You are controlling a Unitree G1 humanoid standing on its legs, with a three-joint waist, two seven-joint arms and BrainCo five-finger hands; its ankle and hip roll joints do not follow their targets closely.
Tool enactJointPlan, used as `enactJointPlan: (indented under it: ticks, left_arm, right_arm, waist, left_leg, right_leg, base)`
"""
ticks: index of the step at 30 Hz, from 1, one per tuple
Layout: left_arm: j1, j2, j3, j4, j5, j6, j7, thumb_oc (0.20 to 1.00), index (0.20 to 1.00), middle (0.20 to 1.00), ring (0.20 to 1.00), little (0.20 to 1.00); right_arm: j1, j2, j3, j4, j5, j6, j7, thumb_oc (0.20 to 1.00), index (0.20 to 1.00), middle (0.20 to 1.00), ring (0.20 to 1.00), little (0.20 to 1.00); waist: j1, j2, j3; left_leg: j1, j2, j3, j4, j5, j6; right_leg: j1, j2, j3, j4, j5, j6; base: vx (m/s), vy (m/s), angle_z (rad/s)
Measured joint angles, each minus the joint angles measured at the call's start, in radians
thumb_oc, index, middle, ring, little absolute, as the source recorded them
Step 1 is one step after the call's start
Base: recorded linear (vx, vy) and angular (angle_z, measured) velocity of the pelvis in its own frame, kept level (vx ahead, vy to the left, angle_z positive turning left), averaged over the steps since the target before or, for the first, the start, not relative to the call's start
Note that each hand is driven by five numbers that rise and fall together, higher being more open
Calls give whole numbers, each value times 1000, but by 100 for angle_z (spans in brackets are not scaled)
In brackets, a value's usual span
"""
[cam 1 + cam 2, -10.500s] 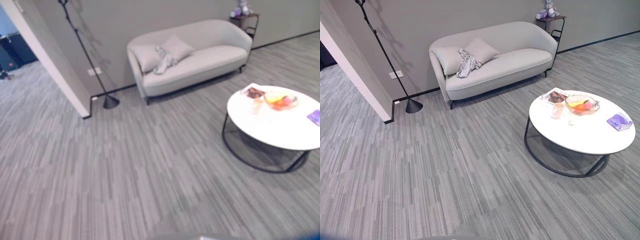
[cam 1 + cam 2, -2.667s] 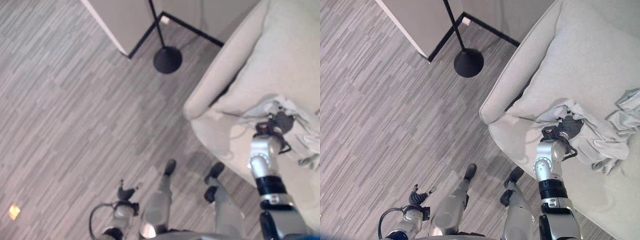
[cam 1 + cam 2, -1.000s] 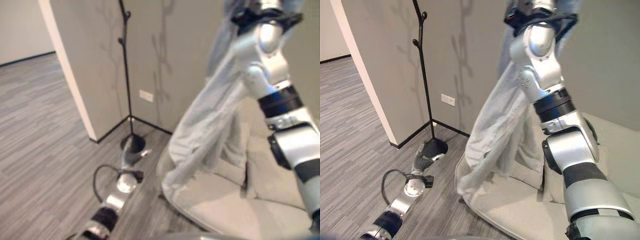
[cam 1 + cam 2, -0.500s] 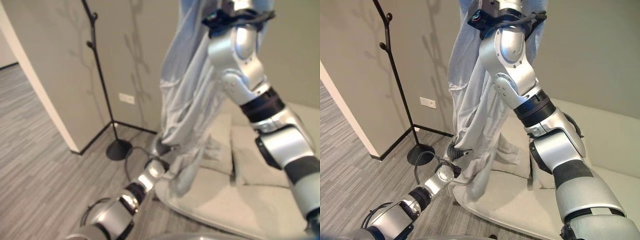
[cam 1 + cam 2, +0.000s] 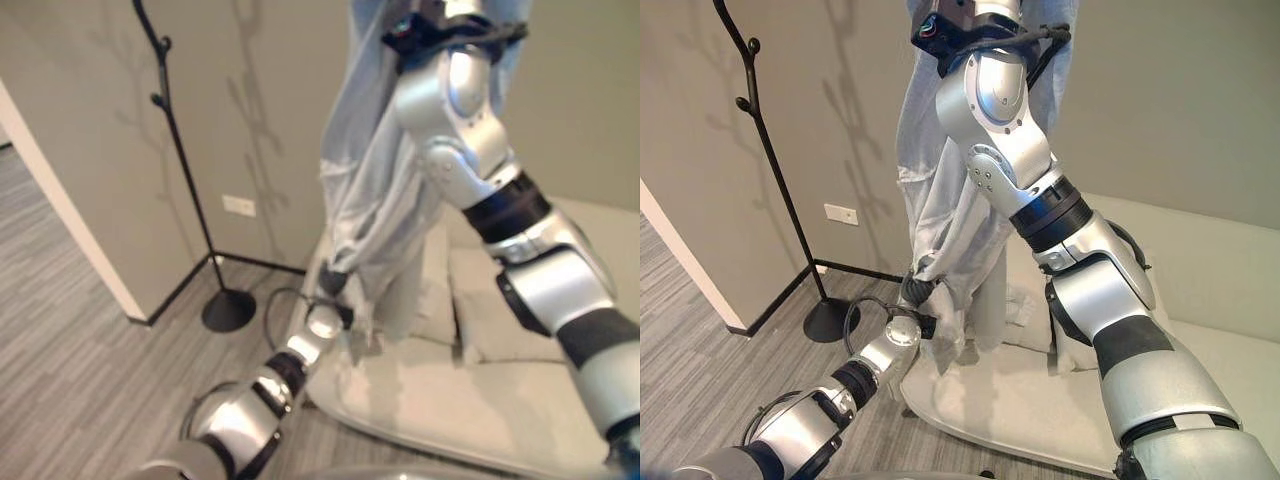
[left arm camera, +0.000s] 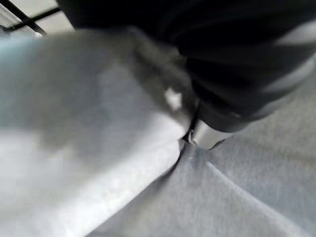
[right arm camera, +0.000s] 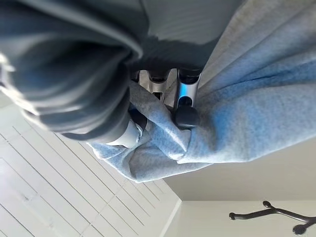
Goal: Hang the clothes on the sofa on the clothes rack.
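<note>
A light grey-blue garment hangs in long folds from my raised right hand, whose fingers are curled tight round a bunch of the cloth at the top of the eye views. My left hand reaches up from the lower left to the garment's bottom hem, above the sofa's left end. In the left wrist view a silver finger digs into the cloth, with creases running out from it. The black clothes rack stands left of the garment, against the wall, on a round base.
The pale sofa lies under and right of the garment, with a cushion at its back. A white wall corner juts out left of the rack. Grey striped floor spreads to the lower left.
My left hand has risen and closed on the garment's lower hem. The raised right arm holds the garment as before. The view has shifted slightly, putting the rack further left.
</note>
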Motion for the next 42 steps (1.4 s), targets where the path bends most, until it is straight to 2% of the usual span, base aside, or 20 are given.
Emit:
enactJointPlan:
  ticks: [5, 9, 11, 13, 15, 16, 19, 23, 24, 25, 27, 28, 29, 31, 33, 36, 38, 39, 41, 42]
  left_arm:
    - [6, 56, 58, -70, 2, -2, 86, 200, 200, 200, 200, 200]
    - [24, 135, 180, -199, 49, -16, 199, 200, 200, 200, 200, 200]
    - [59, 231, 262, -324, 127, -22, 261, 200, 200, 200, 200, 200]
    - [88, 277, 323, -398, 180, -19, 287, 200, 200, 200, 200, 200]
    - [167, 350, 432, -556, 293, -19, 328, 200, 200, 200, 200, 200]
    - [200, 383, 478, -605, 341, -22, 353, 200, 200, 200, 200, 200]
    - [287, 429, 563, -734, 474, -13, 370, 200, 200, 200, 200, 200]
    - [444, 450, 643, -899, 607, -10, 371, 200, 200, 200, 200, 200]
    - [489, 450, 652, -934, 637, -9, 365, 200, 200, 200, 200, 200]
    - [529, 446, 657, -964, 661, -11, 358, 200, 200, 200, 200, 200]
    - [563, 442, 654, -974, 686, -19, 339, 200, 200, 200, 200, 200]
    - [574, 439, 653, -976, 699, -23, 337, 200, 200, 200, 200, 200]
    - [583, 430, 647, -976, 713, -24, 332, 200, 200, 200, 200, 200]
    - [616, 399, 625, -982, 721, -33, 315, 200, 200, 200, 200, 200]
    - [666, 371, 623, -976, 720, -44, 292, 200, 200, 200, 200, 200]
    - [712, 342, 594, -957, 718, -61, 263, 200, 200, 200, 200, 200]
    - [746, 316, 578, -955, 709, -77, 240, 200, 200, 200, 200, 200]
    - [744, 318, 564, -948, 709, -88, 235, 200, 200, 200, 200, 200]
    - [739, 312, 551, -934, 707, -100, 228, 200, 200, 200, 200, 200]
    - [720, 297, 525, -923, 692, -120, 225, 200, 200, 200, 200, 200]
  right_arm:
    - [-25, -3, 0, 3, -1, -24, -40, 200, 200, 200, 200, 200]
    - [-69, -38, -8, 26, -4, -43, -49, 200, 200, 200, 200, 200]
    - [-67, -89, -20, 23, -6, -43, -50, 200, 200, 200, 200, 200]
    - [-52, -96, -44, -3, -26, -40, -46, 200, 200, 200, 200, 200]
    - [56, -133, -103, -158, -92, -40, -32, 200, 200, 200, 200, 200]
    - [118, -145, -124, -220, -132, -42, -30, 200, 200, 200, 200, 200]
    - [309, -160, -196, -363, -244, -36, 6, 200, 200, 200, 200, 200]
    - [668, -118, -288, -527, -333, -37, 65, 200, 200, 200, 200, 200]
    - [803, -71, -317, -567, -346, -33, 91, 200, 200, 200, 200, 200]
    - [932, -12, -345, -619, -359, -29, 108, 200, 200, 200, 200, 200]
    - [1072, -1, -354, -629, -390, -1, 147, 200, 200, 200, 200, 200]
    - [1109, -1, -354, -631, -404, 7, 159, 200, 200, 200, 200, 200]
    - [1145, 2, -359, -632, -419, 21, 181, 200, 200, 200, 200, 200]
    - [1289, 23, -346, -649, -435, 5, 238, 200, 200, 200, 200, 200]
    - [1384, 24, -322, -648, -432, 19, 265, 200, 200, 200, 200, 200]
    - [1413, 22, -309, -647, -414, 25, 301, 200, 200, 200, 200, 200]
    - [1419, 15, -312, -642, -414, 26, 316, 200, 200, 200, 200, 200]
    - [1422, 15, -316, -642, -414, 25, 321, 200, 200, 200, 200, 200]
    - [1424, 8, -315, -639, -414, 25, 321, 200, 200, 200, 200, 200]
    - [1415, -28, -315, -623, -415, 24, 320, 200, 200, 200, 200, 200]
  waist:
    - [9, 1, 1]
    - [23, 3, 2]
    - [40, 5, 3]
    - [48, 14, 9]
    - [58, 10, 7]
    - [65, 22, 13]
    - [90, 25, 14]
    - [115, 17, 27]
    - [116, 28, 44]
    - [119, 24, 60]
    - [127, 37, 92]
    - [135, 29, 92]
    - [129, 41, 107]
    - [145, 36, 112]
    - [146, 35, 115]
    - [139, 47, 127]
    - [138, 66, 139]
    - [138, 55, 137]
    - [140, 62, 140]
    - [147, 66, 144]
  left_leg:
    - [-1, 1, -5, 0, 1, 0]
    - [-2, 0, -7, 0, 0, 1]
    - [-4, -2, -8, 0, -1, 2]
    - [-4, -3, -8, 0, -2, 3]
    - [-4, -4, -9, -1, -4, 7]
    - [-3, -8, -9, -1, -6, 10]
    - [-8, -14, -15, -1, -9, 13]
    - [-17, -33, -4, -1, -10, 18]
    - [-21, -41, -2, 0, -7, 27]
    - [-19, -42, -3, 0, -6, 29]
    - [-17, -44, -2, 1, -7, 34]
    - [-17, -41, -2, 1, -8, 35]
    - [-23, -42, 3, 4, -8, 37]
    - [-17, -21, 5, 5, -13, 33]
    - [-14, 0, 15, 8, -21, 20]
    - [-19, 24, 25, 11, -25, 10]
    - [-33, 40, 32, 29, -30, 0]
    - [-53, 41, 30, 59, -38, -9]
    - [-84, 40, 22, 99, -38, -10]
    - [-151, 34, 18, 184, -40, -13]
  right_leg:
    - [1, 0, -5, -1, 0, 0]
    - [7, -1, -6, -4, 0, 1]
    - [8, -2, -8, -9, 1, 2]
    - [8, -2, -8, -10, 2, 4]
    - [8, -4, -9, -10, 1, 5]
    - [10, -6, -8, -11, 2, 7]
    - [5, -14, -14, -4, -1, 12]
    - [-21, -39, -8, 24, -1, 20]
    - [-33, -46, -9, 38, -5, 25]
    - [-37, -50, -9, 55, -18, 32]
    - [-46, -46, -4, 80, -40, 35]
    - [-53, -48, 2, 90, -46, 38]
    - [-67, -38, 0, 106, -50, 38]
    - [-96, -19, 31, 182, -100, 45]
    - [-98, 6, 39, 180, -116, 21]
    - [-93, 43, 55, 143, -104, 14]
    - [-81, 63, 57, 99, -83, 0]
    - [-76, 64, 55, 87, -80, 4]
    - [-68, 64, 52, 65, -73, 6]
    - [-51, 55, 49, 24, -60, 2]
  base:
    - [-7, 6, 3]
    - [-27, 17, 2]
    - [-46, 53, 2]
    - [-30, 56, -1]
    - [-53, 77, 2]
    - [-51, 63, 4]
    - [-76, 69, 6]
    - [-70, 80, -6]
    - [-71, 56, 4]
    - [-64, 59, 3]
    - [-44, 46, -1]
    - [-32, 42, -6]
    - [-32, 38, -8]
    - [32, -70, -10]
    - [57, -85, -21]
    - [27, -69, -21]
    - [-50, -19, -8]
    - [-58, 8, 16]
    - [-101, 86, 41]
    - [-93, 133, 68]
